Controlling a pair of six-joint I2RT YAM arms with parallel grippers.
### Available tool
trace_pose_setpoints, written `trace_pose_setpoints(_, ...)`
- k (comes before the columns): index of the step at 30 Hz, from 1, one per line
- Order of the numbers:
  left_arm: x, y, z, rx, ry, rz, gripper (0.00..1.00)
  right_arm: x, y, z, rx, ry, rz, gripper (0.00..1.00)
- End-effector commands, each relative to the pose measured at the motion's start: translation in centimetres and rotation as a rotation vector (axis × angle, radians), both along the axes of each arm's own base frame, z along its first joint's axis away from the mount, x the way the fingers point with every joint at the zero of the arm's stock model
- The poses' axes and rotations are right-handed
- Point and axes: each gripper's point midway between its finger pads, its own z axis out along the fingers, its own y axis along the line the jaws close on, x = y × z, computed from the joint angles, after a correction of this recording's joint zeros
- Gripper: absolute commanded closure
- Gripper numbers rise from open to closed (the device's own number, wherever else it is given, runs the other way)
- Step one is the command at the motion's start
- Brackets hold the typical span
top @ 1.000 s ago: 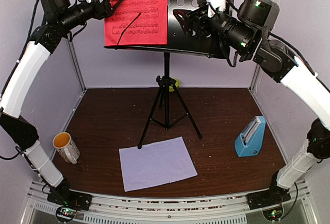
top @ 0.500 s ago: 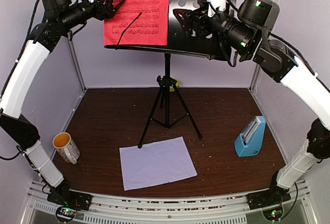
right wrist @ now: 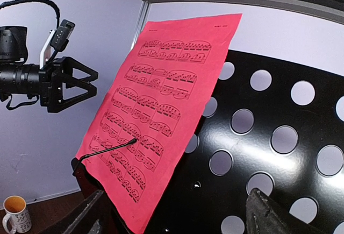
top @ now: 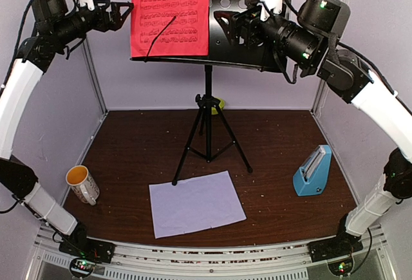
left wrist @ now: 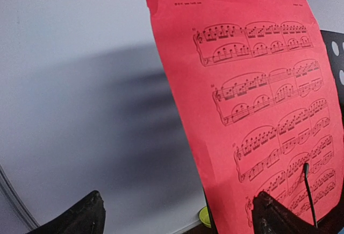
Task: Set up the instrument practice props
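Your left claw (top: 126,13) has let go and pulled away to the left since a second ago; then its tips were at the left edge of the red music sheet (top: 170,13), now it hangs clear of the paper with its jaws spread wide and nothing between them; the right wrist view shows the same gap between that claw and the sheet.

The red sheet stands upright on the left half of the black perforated music stand (top: 257,42), with the stand's thin wire arm (top: 161,34) lying across its lower part; it has not shifted.

Your right claw (top: 224,28) stays where it was, close in front of the stand's plate near its middle, jaws wide and empty.

On the worktop (top: 129,145) nothing has moved; the white sheet (top: 196,204) lies flat in front of the tripod (top: 207,125); the blue metronome (top: 313,172) sits to the right, the mug (top: 82,183) to the left.
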Motion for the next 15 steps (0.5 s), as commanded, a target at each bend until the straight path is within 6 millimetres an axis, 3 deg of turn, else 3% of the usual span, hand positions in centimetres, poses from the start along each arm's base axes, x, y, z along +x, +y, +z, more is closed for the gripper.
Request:
trace_pose_setpoints(1, -2.9, 1.4, -0.3, -0.034, -0.007, -0.006, 0.02, -2.3, -1.4, 1.5, 0.037, 0.002, 0.081, 0.12)
trace_pose_setpoints(6, -5.7, 1.6, -6.1, -0.021, 0.090, -0.043, 0.03, -4.7, -2.5, 0.2, 0.027, 0.087, 0.179, 0.14)
trace_pose_setpoints(9, -7.5, 2.1, -9.8, -0.010, 0.134, -0.046, 0.03, -6.2, -3.4, -1.8, 0.012, 0.146, 0.213, 0.15)
trace_pose_setpoints(15, -9.8, 1.3, -17.3, 0.107, 0.281, -0.068, 0.06, -7.3, -5.6, -8.2, 0.000, 0.333, 0.194, 0.18)
